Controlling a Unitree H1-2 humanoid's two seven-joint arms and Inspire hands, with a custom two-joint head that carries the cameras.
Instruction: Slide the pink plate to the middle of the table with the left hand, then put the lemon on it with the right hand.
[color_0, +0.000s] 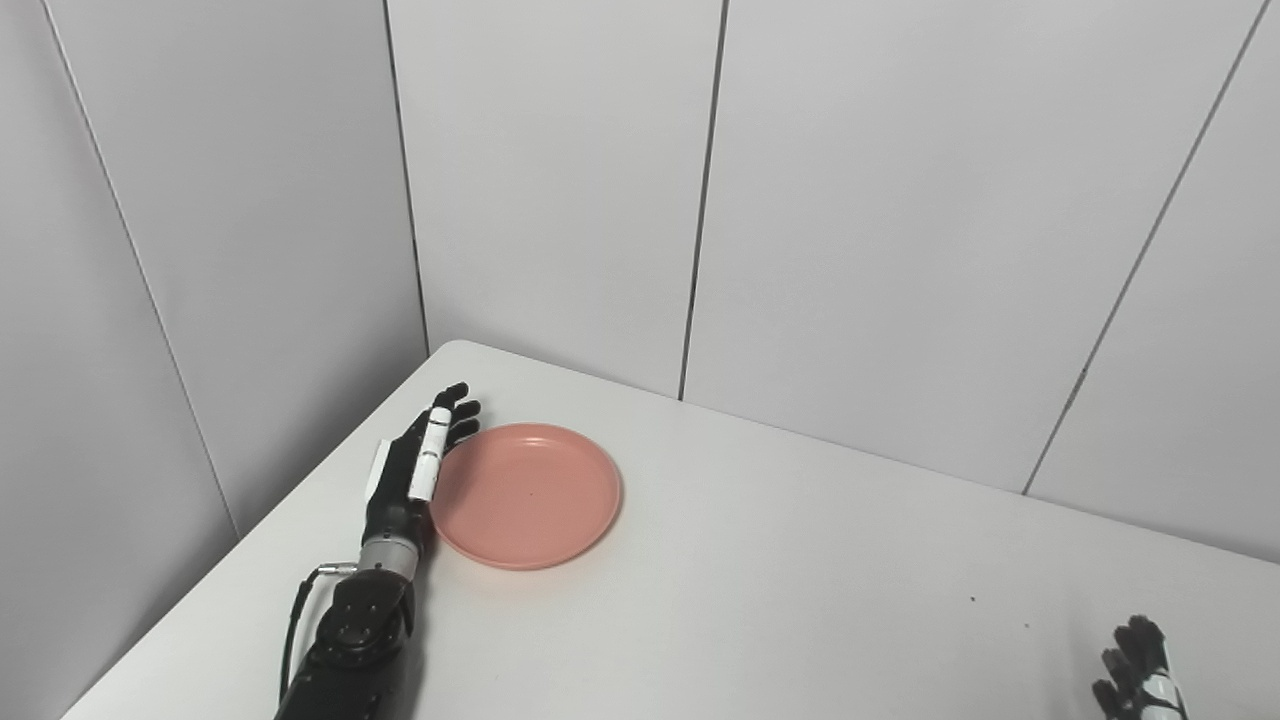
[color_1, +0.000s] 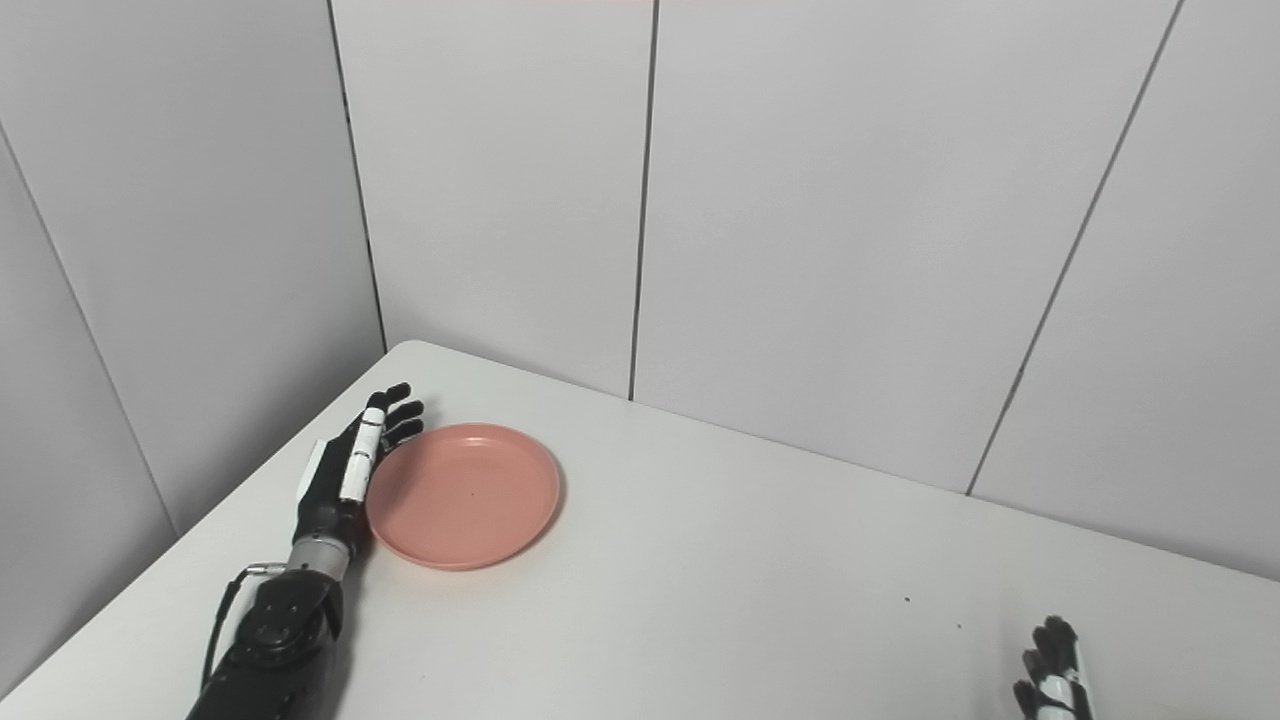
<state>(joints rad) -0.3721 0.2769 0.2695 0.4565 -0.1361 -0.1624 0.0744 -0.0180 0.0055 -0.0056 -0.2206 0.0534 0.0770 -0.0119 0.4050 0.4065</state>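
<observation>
White table (color_0: 800, 560): your left hand (color_0: 415, 470), fingers straight and together, touches the pink plate (color_0: 527, 494) on its left-corner side; push toward centre.

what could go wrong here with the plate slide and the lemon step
The left robot hand lies flat against the left rim of the pink plate without gripping it, so a push might spin the plate or let it slip off the fingers instead of sliding straight. No lemon shows in either view, so the second step has no visible target. The right robot hand is mostly cut off at the bottom edge, so its readiness is unclear.
</observation>
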